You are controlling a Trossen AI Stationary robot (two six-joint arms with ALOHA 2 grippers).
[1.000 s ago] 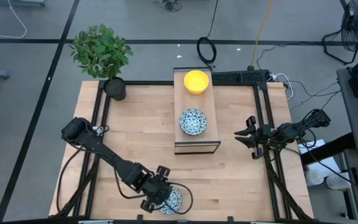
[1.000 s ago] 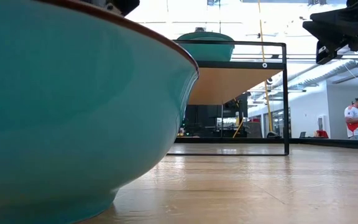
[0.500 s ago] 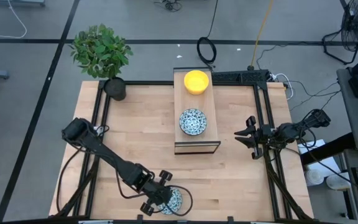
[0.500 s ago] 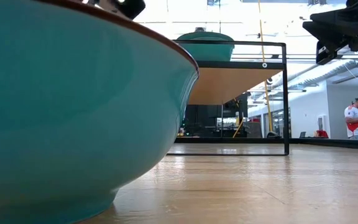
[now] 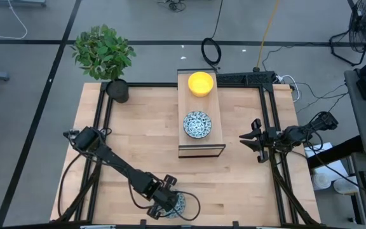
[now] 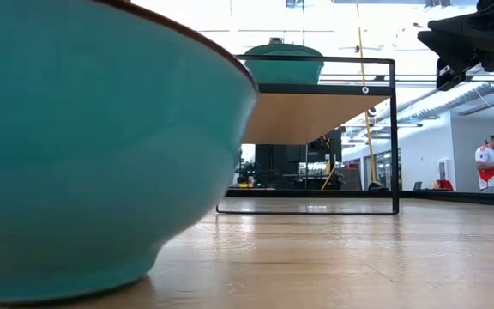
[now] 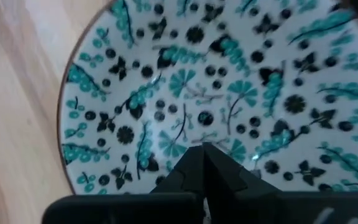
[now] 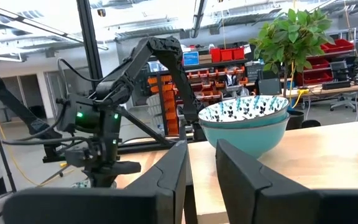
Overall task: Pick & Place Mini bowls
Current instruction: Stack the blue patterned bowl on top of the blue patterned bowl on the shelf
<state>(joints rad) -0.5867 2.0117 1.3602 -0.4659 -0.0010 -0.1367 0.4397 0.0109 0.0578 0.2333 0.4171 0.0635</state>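
A mini bowl, white with a blue floral pattern inside (image 7: 185, 93) and light blue outside (image 6: 84, 154), stands on its foot on the table near the near edge (image 5: 180, 207). My left gripper (image 5: 166, 201) is above it, shut, with its fingers (image 7: 204, 155) pointing down into the bowl. A yellow bowl (image 5: 200, 83) and another patterned bowl (image 5: 197, 124) stand on top of a small shelf (image 5: 201, 151) in the table's middle. My right gripper (image 5: 251, 141) waits open at the table's right edge. My left gripper comes from above, pointing down, with its shut fingertips (image 7: 199, 163) at the bowl's patterned inside (image 7: 194, 127), near its middle. The tips hide the exact spot, so I cannot tell whether they rest on the bowl. The bowl stands upright on the table.
A dark plant pot (image 5: 117, 90) with a green plant stands at the far left corner. The shelf's black frame (image 6: 393, 137) rises in mid-table. Black rails run along the table's left and right sides. A person (image 6: 491, 163) stands far off in the room.
My left gripper has gone down, staying over the patterned bowl. In the low view the bowl has slid slightly toward the table's left and the gripper no longer shows above its rim.
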